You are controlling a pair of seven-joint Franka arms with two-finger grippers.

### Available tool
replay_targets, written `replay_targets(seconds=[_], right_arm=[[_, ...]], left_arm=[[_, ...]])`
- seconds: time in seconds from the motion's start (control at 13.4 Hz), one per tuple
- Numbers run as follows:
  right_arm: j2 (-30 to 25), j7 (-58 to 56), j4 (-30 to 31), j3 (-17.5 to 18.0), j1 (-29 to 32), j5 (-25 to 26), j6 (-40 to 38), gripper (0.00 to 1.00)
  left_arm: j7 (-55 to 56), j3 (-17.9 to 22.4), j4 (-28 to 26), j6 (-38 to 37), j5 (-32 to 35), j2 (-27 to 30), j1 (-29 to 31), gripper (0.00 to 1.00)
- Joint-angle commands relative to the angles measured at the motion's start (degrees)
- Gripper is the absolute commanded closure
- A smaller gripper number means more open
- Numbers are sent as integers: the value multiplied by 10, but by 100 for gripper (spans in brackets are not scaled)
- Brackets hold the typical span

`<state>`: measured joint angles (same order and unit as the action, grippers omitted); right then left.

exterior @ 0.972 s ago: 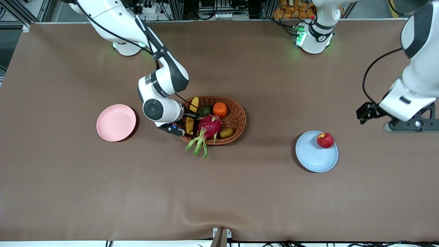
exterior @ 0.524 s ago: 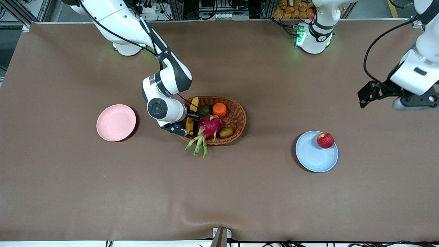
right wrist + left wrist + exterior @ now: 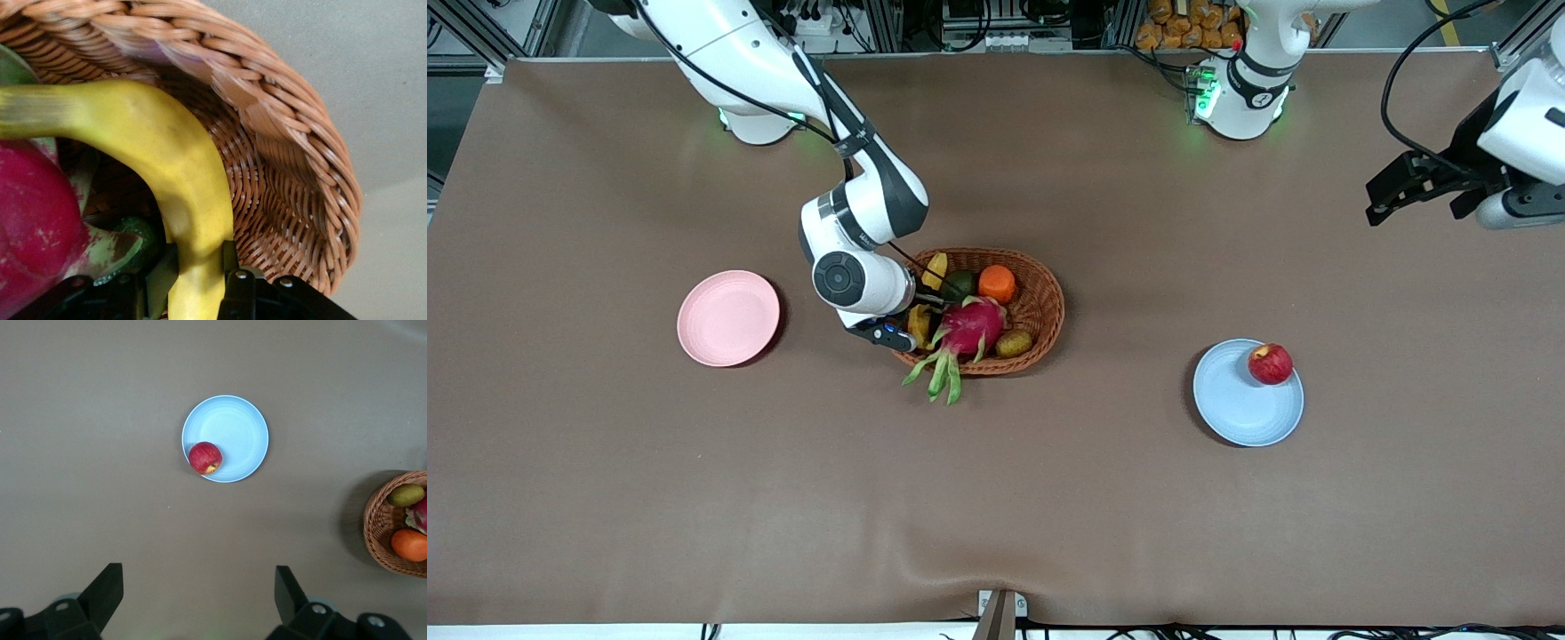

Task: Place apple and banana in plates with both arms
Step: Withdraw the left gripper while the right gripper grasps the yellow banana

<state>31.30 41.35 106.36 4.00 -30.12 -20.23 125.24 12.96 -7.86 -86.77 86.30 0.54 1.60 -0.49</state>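
The yellow banana (image 3: pixel 932 269) lies in the brown wicker basket (image 3: pixel 1047 307), and my right gripper (image 3: pixel 913 322) is shut on it at the basket's end nearest the pink plate (image 3: pixel 727 317). In the right wrist view the banana (image 3: pixel 175 159) runs between the fingers (image 3: pixel 229 257) of the right gripper (image 3: pixel 197 273). The red apple (image 3: pixel 1270 363) sits on the rim side of the blue plate (image 3: pixel 1240 409). My left gripper (image 3: pixel 1498 203) is open and empty, high over the table's left-arm end. The left wrist view shows the left gripper (image 3: pixel 198 590) wide open, with the apple (image 3: pixel 205 457) on the blue plate (image 3: pixel 237 427).
The basket also holds a magenta dragon fruit (image 3: pixel 971 327) whose green scales hang over the rim, an orange (image 3: pixel 997 284), a green fruit (image 3: pixel 959 285) and a small brown fruit (image 3: pixel 1014 343). The pink plate is bare. The basket rim (image 3: pixel 293 127) curves close beside the right gripper.
My left arm has risen and drawn away from the blue plate toward the table's back corner. My right gripper has edged into the basket, and the banana and dragon fruit have shifted slightly.
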Motion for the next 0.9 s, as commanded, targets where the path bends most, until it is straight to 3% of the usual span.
replay_targets(seconds=[0.0,0.07,0.15,0.37,0.45,0.52,0.6,0.67,0.82], right_arm=[[13,4,1,-5,-8,-10,9,100],[13,6,1,-5,-7,-10,11,97],[14,6,3,-5,-6,-10,15,47],[34,6,4,-5,-13,-10,46,36],[40,6,4,-5,-15,-10,59,38],[43,5,4,-5,-17,-10,61,63],[41,4,2,-5,-12,-10,55,98],[37,0,-5,-5,-7,-10,44,100],[26,6,-47,-7,6,-10,-56,100]], left_arm=[[9,2,-9,-8,-9,9,-3,0],[8,2,-10,-8,-9,6,-2,0],[8,2,-10,-8,-9,5,0,0],[14,2,-9,-8,-9,0,-2,0],[13,2,-9,-8,-9,-3,-2,0],[13,2,-10,-8,-9,-3,-1,0],[12,2,-10,-8,-9,-3,-1,0],[13,2,-10,-8,-9,-3,-1,0],[14,3,-12,-8,-9,-5,-1,0]])
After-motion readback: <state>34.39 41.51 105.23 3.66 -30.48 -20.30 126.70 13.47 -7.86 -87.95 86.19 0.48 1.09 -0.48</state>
